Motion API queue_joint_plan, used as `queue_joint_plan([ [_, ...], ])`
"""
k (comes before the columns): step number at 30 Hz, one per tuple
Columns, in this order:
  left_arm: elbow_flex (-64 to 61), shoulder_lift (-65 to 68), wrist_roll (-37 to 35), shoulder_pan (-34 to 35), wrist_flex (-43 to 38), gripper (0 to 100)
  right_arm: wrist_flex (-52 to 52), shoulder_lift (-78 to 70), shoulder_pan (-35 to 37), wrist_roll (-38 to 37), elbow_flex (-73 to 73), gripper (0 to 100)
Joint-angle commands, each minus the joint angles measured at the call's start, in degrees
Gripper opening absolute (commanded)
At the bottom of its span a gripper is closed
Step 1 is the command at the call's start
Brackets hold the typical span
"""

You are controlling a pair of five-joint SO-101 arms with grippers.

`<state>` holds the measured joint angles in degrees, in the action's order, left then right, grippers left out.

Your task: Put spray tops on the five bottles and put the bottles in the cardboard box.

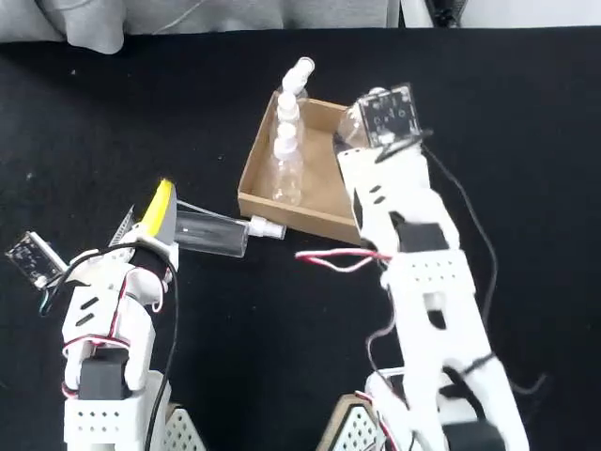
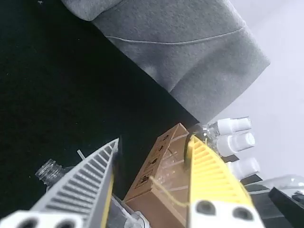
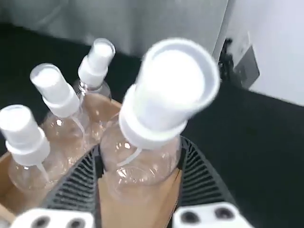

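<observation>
Right jaws clamped on capped bottle [image 3: 151, 130] over box [image 1: 319, 199]; three capped bottles [image 1: 286, 162] lie inside. Left jaws apart, beside fifth bottle [image 1: 211, 234] lying on table [image 1: 141, 122], just outside box

black tabletop [image 1: 113, 141], grey cloth [image 1: 94, 19] along far edge, perhaps white wall [image 2: 285, 95] behind
</observation>
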<state>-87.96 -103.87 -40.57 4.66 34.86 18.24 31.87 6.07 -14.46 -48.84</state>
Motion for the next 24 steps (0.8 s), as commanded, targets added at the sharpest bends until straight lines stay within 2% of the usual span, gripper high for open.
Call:
queue_joint_plan([
  [1, 3.21, -0.70, -0.53, 0.48, -1.32, 21, -1.93, -2.77, -1.58, 0.18, 6.37, 1.8],
  [7, 3.21, -0.70, -0.35, 0.57, -1.32, 21, -2.55, -9.10, -2.99, 0.44, 10.86, 1.8],
  [24, 3.21, -0.70, -0.18, 0.40, -1.32, 21, -16.62, -26.24, -6.07, 0.44, 13.41, 1.8],
])
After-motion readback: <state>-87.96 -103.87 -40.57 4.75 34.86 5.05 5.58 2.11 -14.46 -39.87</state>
